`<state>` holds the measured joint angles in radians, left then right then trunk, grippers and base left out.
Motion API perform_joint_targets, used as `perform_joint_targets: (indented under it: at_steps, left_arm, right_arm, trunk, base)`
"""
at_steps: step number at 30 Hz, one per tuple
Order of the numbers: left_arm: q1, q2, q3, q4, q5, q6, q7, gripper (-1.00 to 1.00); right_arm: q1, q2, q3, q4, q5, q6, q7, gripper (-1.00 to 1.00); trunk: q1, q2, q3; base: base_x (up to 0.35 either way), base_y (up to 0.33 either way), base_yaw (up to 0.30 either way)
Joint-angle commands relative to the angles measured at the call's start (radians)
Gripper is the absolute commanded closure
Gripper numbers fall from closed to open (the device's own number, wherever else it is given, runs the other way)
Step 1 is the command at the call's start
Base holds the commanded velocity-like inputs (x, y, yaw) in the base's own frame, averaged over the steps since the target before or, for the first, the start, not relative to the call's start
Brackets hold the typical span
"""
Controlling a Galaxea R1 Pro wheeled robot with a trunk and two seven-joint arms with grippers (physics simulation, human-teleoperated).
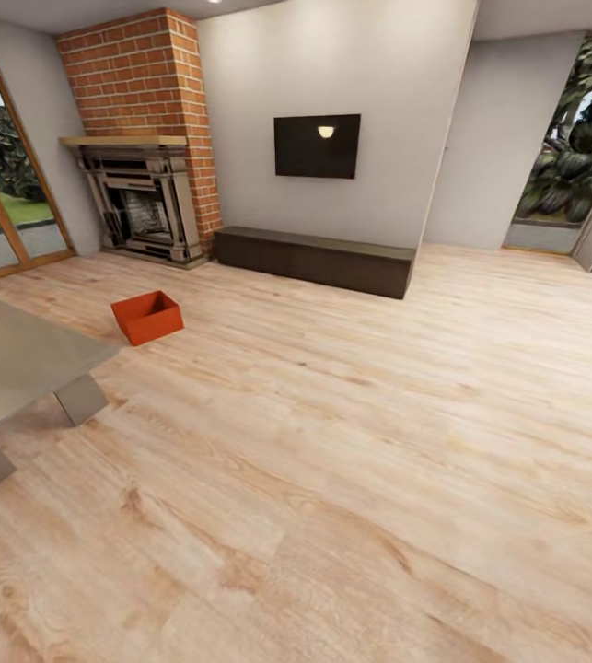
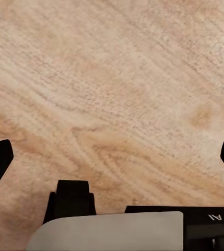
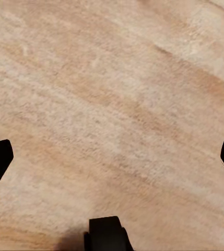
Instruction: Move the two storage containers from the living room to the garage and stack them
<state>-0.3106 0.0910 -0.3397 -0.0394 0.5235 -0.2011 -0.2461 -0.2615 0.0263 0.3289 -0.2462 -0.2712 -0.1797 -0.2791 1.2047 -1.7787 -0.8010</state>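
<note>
Orange-red open-top storage container (image 1: pixel 147 317), plain tapered walls, on plank floor (image 1: pixel 351 442)

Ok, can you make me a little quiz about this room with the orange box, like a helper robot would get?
1. True or false: the orange box sits on the dark bench.
2. What hangs on the wall above the bench: A) a clock, B) a black TV, C) a mirror?
3. Fill in: the fireplace is surrounded by red ____.

Key:
1. False. It sits on the wood floor, in front of the fireplace.
2. B.
3. Brick.

Both the left gripper and the right gripper are open over bare floor.
</note>
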Motion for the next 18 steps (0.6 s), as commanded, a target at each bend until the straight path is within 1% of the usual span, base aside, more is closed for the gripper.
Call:
perform_joint_targets:
  at_steps: [1,18]
  left_arm:
    - [-0.001,0.000,-0.008,0.001,0.010,-0.003,-0.004,-1.00]
    - [-0.001,0.000,-0.008,0.001,0.010,-0.003,-0.004,-1.00]
  right_arm:
    - [-0.001,0.000,0.009,0.001,-0.010,-0.004,-0.005,-1.00]
    - [-0.001,-0.001,0.009,0.001,-0.010,-0.004,-0.005,-1.00]
  trunk:
    - [0.001,0.000,-0.001]
    - [0.001,0.000,-0.001]
  base:
    - [0.341,0.000,0.000]
    - [0.340,0.000,0.000]
